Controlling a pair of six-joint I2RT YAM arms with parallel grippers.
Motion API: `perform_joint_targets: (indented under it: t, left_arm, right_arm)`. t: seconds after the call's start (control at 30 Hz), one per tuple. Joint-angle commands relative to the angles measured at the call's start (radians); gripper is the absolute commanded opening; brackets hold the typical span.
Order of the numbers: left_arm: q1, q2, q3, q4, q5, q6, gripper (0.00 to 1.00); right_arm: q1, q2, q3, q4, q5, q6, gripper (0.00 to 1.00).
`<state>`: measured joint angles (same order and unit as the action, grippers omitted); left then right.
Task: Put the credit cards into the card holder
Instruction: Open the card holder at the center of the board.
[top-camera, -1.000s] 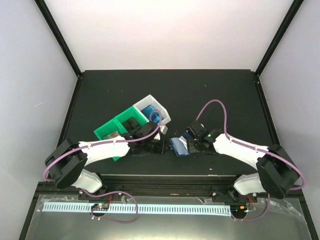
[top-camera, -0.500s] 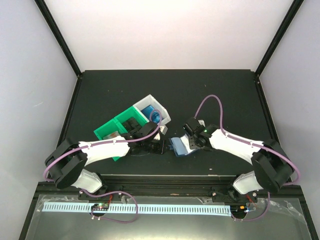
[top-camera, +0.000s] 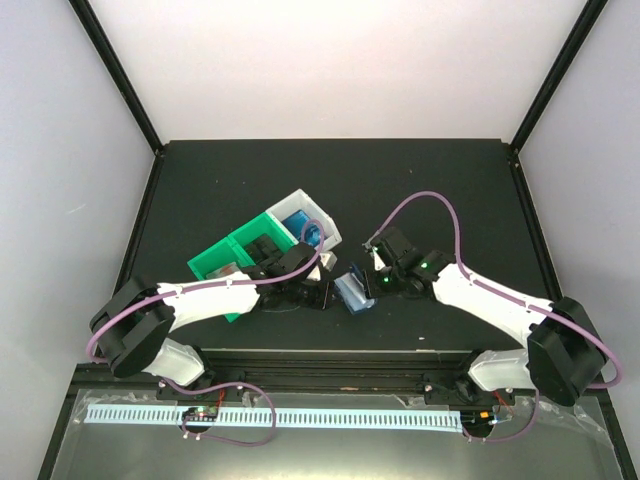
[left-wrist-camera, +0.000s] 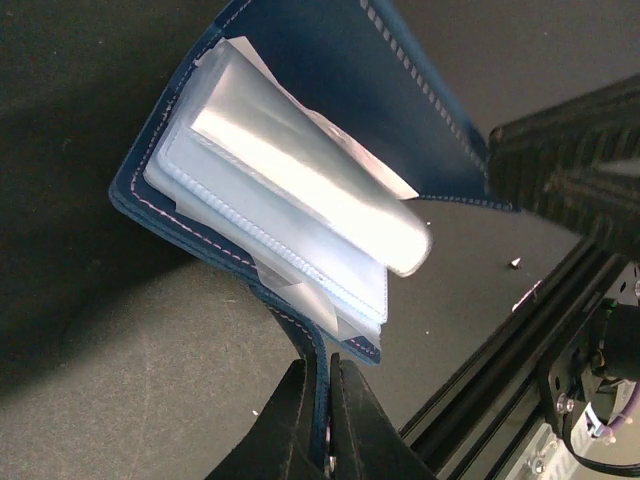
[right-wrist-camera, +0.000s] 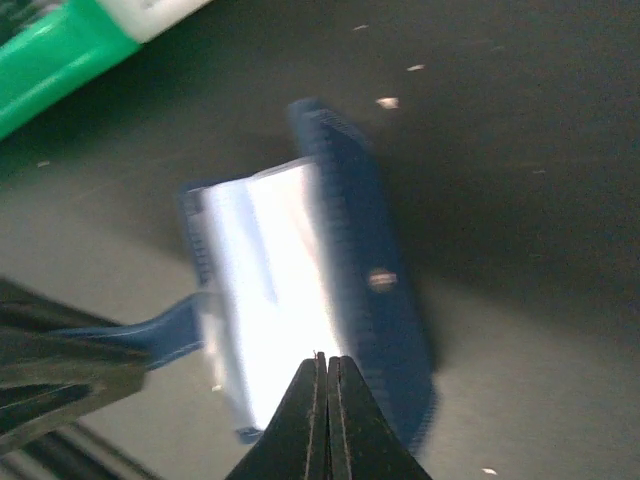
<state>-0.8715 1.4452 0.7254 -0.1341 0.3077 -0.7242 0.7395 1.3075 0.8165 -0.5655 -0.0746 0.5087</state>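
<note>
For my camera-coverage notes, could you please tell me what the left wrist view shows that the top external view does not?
Only the left wrist view: clear sleeves fanned inside the card holder, and the left gripper pinching its cover edge. Only top external: the green bin and white bin, blue cards in the white one. Both: the open card holder and the dark table.

A matte black table (top-camera: 400, 180) sits between plain white walls (top-camera: 330, 60), black frame posts (top-camera: 115, 70) at the back corners.
</note>
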Motion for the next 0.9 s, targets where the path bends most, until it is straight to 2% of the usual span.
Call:
perform_joint_targets:
  t: [0.0, 0.1, 0.2, 0.3, 0.43, 0.6, 0.77, 0.87]
  left_arm:
    - [0.003, -0.003, 0.037, 0.007, 0.024, 0.017, 0.02]
    - [0.003, -0.002, 0.038, 0.007, 0.023, 0.02, 0.02]
    - [0.003, 0.0, 0.045, 0.002, 0.024, 0.021, 0.02]
    - [0.003, 0.0, 0.049, -0.001, 0.022, 0.023, 0.02]
    - [0.003, 0.001, 0.05, -0.002, 0.022, 0.023, 0.02]
    - [0.003, 0.004, 0.051, -0.004, 0.022, 0.022, 0.01]
    - [0.003, 0.004, 0.049, -0.016, 0.008, 0.023, 0.02]
    - [0.003, 0.009, 0.045, -0.023, -0.006, 0.019, 0.02]
  right_arm:
    - [0.004, -0.011, -0.026, 0.091, -0.207, -0.04, 0.01]
    - [0.004, -0.005, -0.025, 0.085, -0.207, -0.051, 0.01]
    - [0.004, -0.002, -0.022, 0.07, -0.191, -0.067, 0.09]
    - [0.004, 0.003, -0.022, 0.066, -0.195, -0.084, 0.1]
    - [0.004, 0.05, -0.022, 0.062, -0.227, -0.101, 0.08]
    - [0.004, 0.122, -0.02, 0.058, -0.214, -0.107, 0.01]
    - [0.004, 0.171, -0.002, 0.036, -0.091, -0.078, 0.01]
    - [0.004, 0.182, 0.007, 0.018, 0.018, -0.052, 0.09]
